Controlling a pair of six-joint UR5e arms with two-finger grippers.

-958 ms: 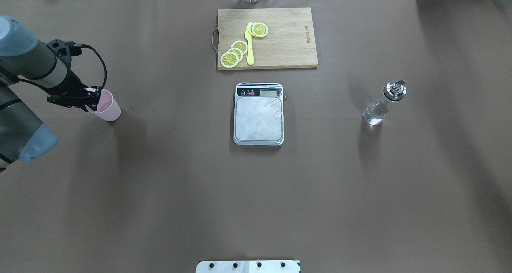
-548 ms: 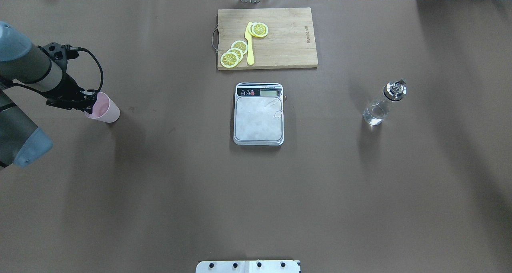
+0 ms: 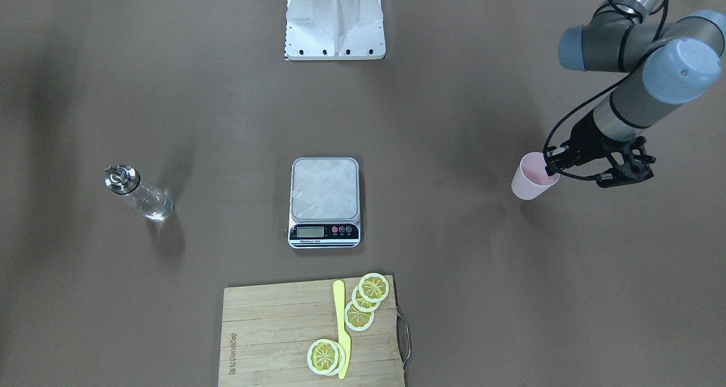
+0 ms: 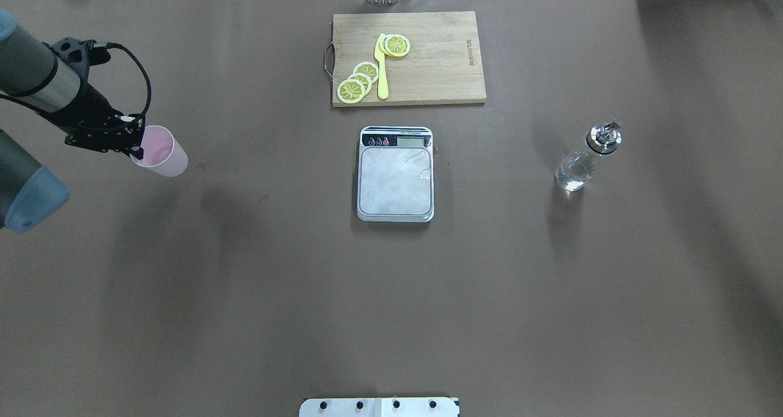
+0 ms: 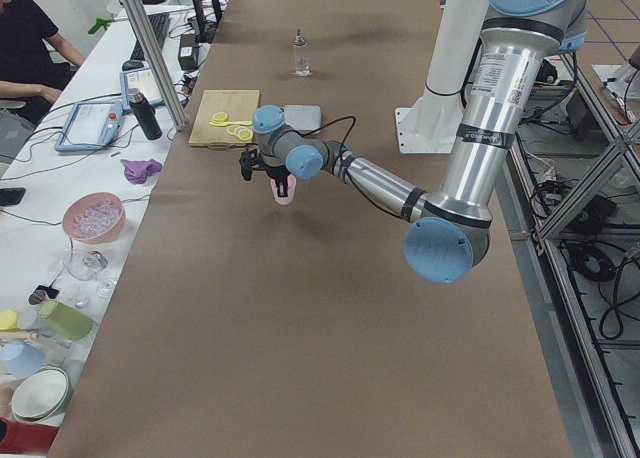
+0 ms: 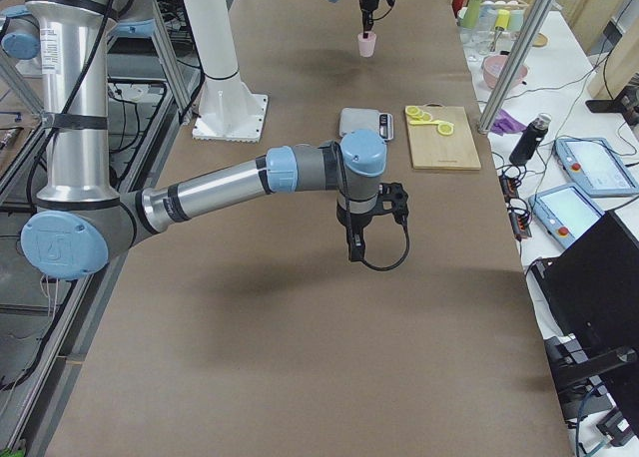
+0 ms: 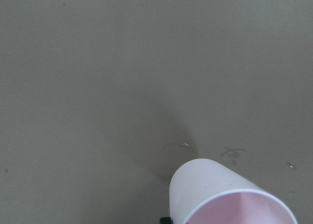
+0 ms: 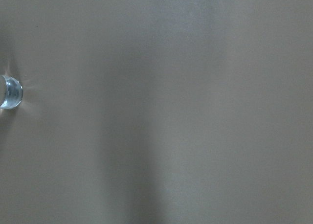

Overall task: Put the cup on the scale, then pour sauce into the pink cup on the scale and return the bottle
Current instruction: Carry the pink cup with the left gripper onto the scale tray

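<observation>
My left gripper [image 4: 137, 152] is shut on the near rim of the pale pink cup [image 4: 161, 151], one finger inside it. The cup hangs upright above the table at the far left, its shadow lying apart from it; it also shows in the front view as the cup [image 3: 530, 178] and in the left wrist view as the cup [image 7: 226, 194]. The scale [image 4: 396, 184] sits bare at the table's middle. The clear glass bottle [image 4: 582, 160] with its silver spout stands to the right. My right gripper [image 6: 352, 255] shows only in the exterior right view, hanging over bare table; it is empty, but I cannot tell whether it is open or closed.
A wooden cutting board [image 4: 440, 68] with lemon slices and a yellow knife lies behind the scale. The robot's white base plate [image 4: 379, 406] is at the near edge. Bowls, bottles and tablets fill a side table [image 5: 90, 178] where a person sits.
The left gripper has risen with the pink cup and shifted slightly toward the far side. The cup's shadow has drawn away from it.
</observation>
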